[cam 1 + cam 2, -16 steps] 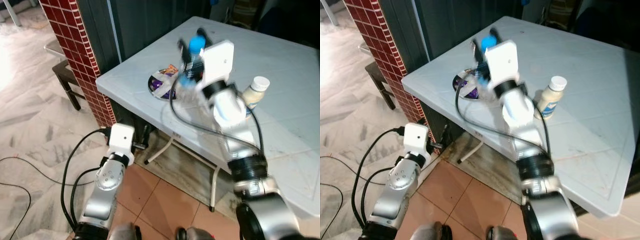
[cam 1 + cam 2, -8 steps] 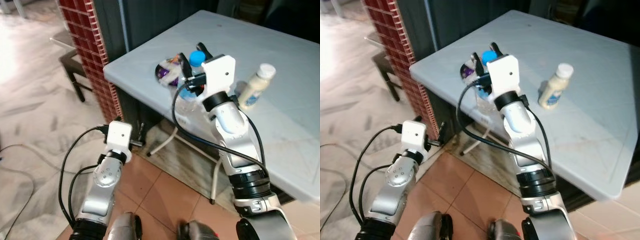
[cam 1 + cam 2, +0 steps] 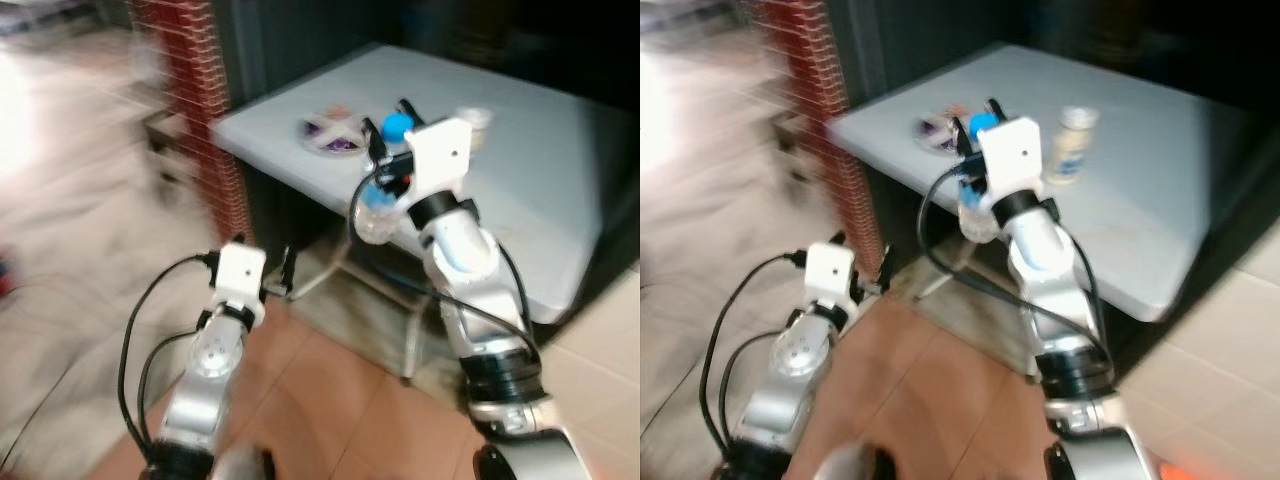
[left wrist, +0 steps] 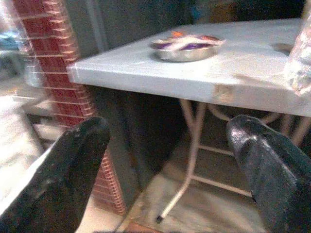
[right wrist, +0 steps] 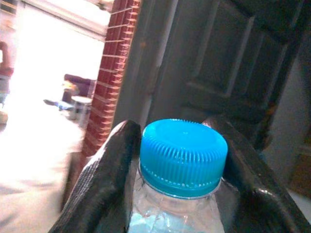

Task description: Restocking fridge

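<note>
A clear water bottle with a blue cap (image 3: 396, 126) hangs by its neck in my right gripper (image 3: 388, 120), lifted near the front edge of the pale grey table (image 3: 530, 190). In the right wrist view the black fingers (image 5: 104, 177) press on both sides of the cap (image 5: 183, 155). My left gripper (image 4: 165, 160) hangs low in front of the table, fingers (image 4: 58, 179) wide apart with nothing between them. A cream bottle with a white cap (image 3: 1072, 145) stands on the table beyond the right arm.
A metal bowl of purple wrappers (image 3: 333, 135) sits near the table's left corner. A red brick pillar (image 3: 195, 90) and a dark door stand to the left. Table legs (image 4: 192, 145) stand underneath, and cables lie on the floor to the left. The eye views are blurred.
The whole picture has shifted and blurred, so the camera moved back from the table. The bottle stays in my right gripper, drawn nearer the table's edge. The left arm still hangs low.
</note>
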Robot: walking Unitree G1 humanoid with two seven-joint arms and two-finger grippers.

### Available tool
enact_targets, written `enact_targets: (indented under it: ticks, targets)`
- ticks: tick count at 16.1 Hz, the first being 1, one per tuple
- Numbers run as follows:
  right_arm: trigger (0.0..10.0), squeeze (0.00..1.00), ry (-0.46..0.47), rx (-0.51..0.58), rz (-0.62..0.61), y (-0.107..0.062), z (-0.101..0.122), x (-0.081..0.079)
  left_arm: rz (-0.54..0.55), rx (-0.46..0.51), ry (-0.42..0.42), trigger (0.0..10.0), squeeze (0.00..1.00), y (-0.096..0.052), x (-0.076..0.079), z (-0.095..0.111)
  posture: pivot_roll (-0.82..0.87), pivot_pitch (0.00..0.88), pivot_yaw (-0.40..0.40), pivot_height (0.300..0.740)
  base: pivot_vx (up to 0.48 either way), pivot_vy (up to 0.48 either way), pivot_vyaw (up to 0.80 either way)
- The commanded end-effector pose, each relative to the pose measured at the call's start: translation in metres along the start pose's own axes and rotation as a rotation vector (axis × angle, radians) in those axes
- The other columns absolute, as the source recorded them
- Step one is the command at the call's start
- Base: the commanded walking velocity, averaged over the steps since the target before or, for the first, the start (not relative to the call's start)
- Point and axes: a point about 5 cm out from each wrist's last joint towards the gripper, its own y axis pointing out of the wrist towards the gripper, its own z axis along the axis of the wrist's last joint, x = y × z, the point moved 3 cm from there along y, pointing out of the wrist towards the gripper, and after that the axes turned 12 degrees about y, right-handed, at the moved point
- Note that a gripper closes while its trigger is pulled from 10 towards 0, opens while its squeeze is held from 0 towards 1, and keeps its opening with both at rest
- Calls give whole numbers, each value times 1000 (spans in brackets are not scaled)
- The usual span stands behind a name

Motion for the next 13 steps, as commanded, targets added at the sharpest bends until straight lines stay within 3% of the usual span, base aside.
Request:
enact_targets:
  ticks: [1, 2, 3, 4, 7, 8, 10, 11, 13]
  targets:
    - [10000, 0, -3, -15, -34, -2, -2, 8, -3, 9, 11, 10000, 0, 3, 0, 4, 29, 0, 21, 740, 0, 0, 0]
    - [10000, 0, -159, -116, -123, -18, -29, 26, 1, -2, 20, 10000, 0, 1, -1, 0, 30, 0, 20, 740, 0, 0, 0]
    - [10000, 0, -52, -190, -75, -38, -49, 26, 8, -12, 21, 10000, 0, -2, -4, -4, 27, 0, 21, 740, 0, 0, 0]
    - [10000, 0, 4, -207, -55, -41, -53, 24, 9, -13, 21, 10000, 0, -3, -4, -5, 27, 0, 21, 740, 0, 0, 0]
    - [10000, 0, -16, -307, -121, -64, -80, 25, 51, -21, 31, 10000, 0, -5, -9, -7, 26, 0, 25, 740, 0, 0, 0]
    - [10000, 0, -69, -323, -145, -67, -85, 25, 81, -29, 32, 10000, 0, -6, -14, -9, 21, 0, 29, 740, 0, 0, 0]
    - [10000, 0, 104, -332, -228, -78, -94, 26, 114, -42, 15, 10000, 0, -9, -21, -13, 12, 0, 38, 740, 0, 0, 0]
    - [10000, 0, 25, -336, -228, -82, -96, 28, 118, -47, 23, 10000, 0, -10, -23, -13, 12, 0, 39, 740, 0, 0, 0]
    - [10000, 0, 104, -388, -146, -95, -101, 18, 91, -43, 42, 10000, 0, -9, -18, -12, 14, 0, 41, 740, 0, 0, 0]
